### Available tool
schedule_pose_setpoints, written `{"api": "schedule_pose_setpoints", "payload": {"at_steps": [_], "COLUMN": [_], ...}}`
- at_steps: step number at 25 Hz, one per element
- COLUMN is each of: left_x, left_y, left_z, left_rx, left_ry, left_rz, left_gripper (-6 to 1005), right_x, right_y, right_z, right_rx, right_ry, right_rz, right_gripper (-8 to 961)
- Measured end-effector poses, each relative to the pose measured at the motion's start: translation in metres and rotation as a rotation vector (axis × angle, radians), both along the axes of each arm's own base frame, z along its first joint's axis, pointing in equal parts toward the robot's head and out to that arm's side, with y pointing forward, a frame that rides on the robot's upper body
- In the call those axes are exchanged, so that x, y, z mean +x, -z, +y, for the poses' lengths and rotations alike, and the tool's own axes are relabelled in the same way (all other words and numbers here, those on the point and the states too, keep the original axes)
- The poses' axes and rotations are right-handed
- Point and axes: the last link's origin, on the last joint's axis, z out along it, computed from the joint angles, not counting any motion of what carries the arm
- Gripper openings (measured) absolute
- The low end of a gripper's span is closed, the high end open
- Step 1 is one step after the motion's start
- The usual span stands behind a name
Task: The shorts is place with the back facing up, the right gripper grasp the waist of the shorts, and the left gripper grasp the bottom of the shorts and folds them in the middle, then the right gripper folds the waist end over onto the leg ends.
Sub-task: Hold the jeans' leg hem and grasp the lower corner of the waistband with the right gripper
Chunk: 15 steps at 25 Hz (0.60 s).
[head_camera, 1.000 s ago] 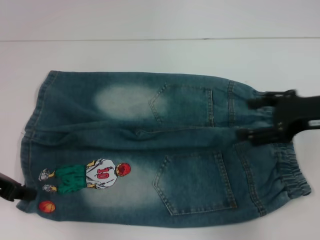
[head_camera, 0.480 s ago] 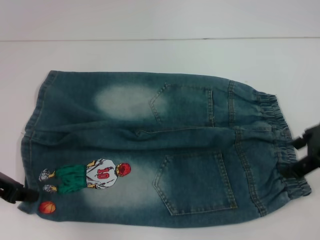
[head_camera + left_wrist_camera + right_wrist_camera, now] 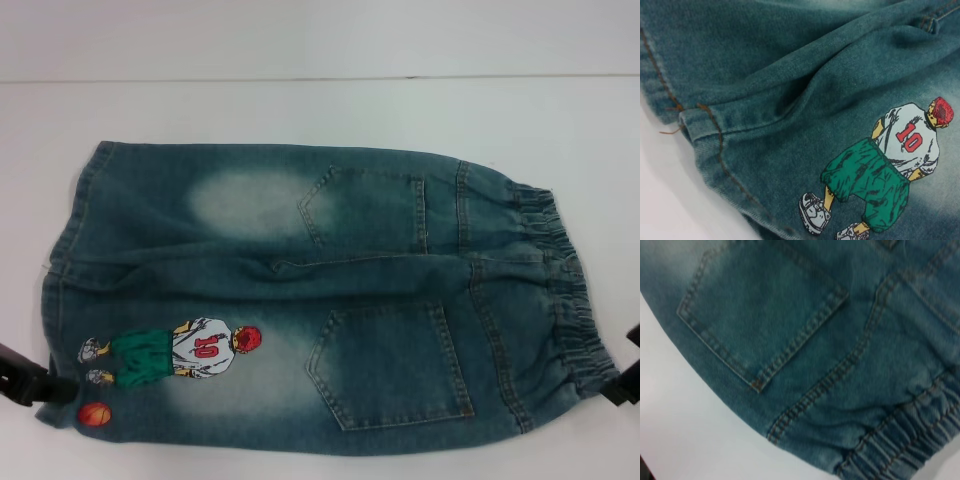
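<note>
Head view: shorts (image 3: 300, 300) between both pincers.

We read only one marking: a red number 10 (image 3: 910, 137) on the white jersey of the basketball-player print (image 3: 170, 362) on the shorts (image 3: 400, 260).

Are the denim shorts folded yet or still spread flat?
Spread flat: the blue-green denim shorts show both back pockets, the ruffled elastic waist and both leg ends on the white table.
</note>
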Motion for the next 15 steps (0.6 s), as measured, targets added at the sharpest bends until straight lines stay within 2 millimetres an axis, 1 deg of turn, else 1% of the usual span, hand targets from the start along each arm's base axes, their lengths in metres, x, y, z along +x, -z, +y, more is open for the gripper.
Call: {"api": "schedule_pose_setpoints", "payload": {"at_steps": [7, 12, 15], "left_x": [0.001, 0.0, 0.0], "left_y": [0.0, 0.0, 0.0], "left_z": [0.001, 0.002, 0.002], "left_rx": [-0.001, 0.004, 0.005], "left_ry": [0.013, 0.015, 0.015], "left_rz": [0.002, 0.006, 0.007], "left_gripper": [75, 78, 80], "right_x": [0.008, 0.016, 0.017], "right_y": [0.01, 0.017, 0.021], "right_z": [-0.004, -0.002, -0.001], "right_rx": [-0.016, -0.01, -0.019], "right_ry": [0.055, 0.073, 0.071], "right_rz": [-0.033, -0.06, -0.06], "right_gripper": [865, 862, 861]}}
